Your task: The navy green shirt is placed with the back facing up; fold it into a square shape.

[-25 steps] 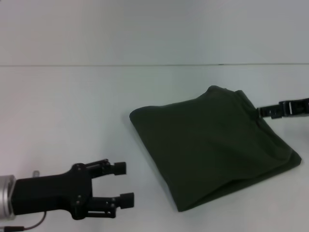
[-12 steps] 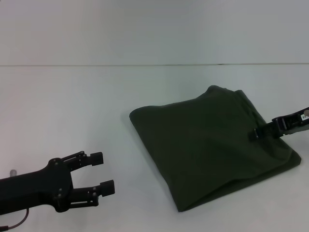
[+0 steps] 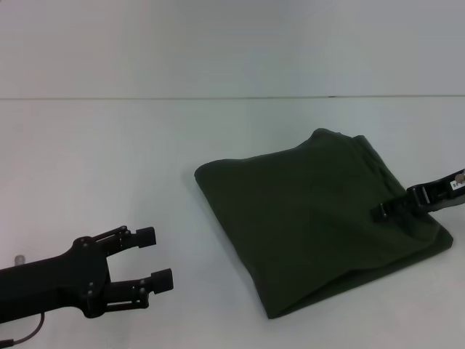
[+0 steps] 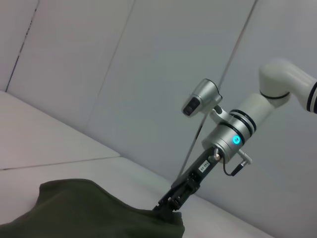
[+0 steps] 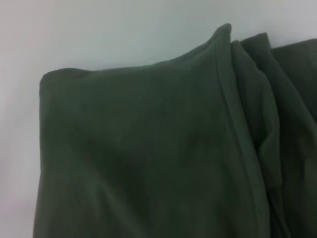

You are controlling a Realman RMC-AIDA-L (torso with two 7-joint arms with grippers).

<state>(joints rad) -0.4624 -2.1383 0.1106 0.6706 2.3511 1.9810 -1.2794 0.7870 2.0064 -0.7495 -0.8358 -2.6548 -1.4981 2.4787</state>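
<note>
White table (image 3: 109,160) fills the frame. At center right lies the navy green shirt (image 3: 320,218), folded into a rough square. The right gripper (image 3: 383,211) rests on its right edge, finger state unclear. At lower left, the left gripper (image 3: 154,257) hangs spread apart, empty. Dragging could undo the fold.

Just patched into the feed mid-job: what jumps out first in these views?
The navy green shirt dominates, already folded into a rough square lying cornerwise on the white table, right of centre. The right gripper reaches in from the right edge, its tip over the shirt's right side; whether its jaws are shut is unclear. The left gripper hovers near the front left with jaws open, apart from the cloth.
</note>
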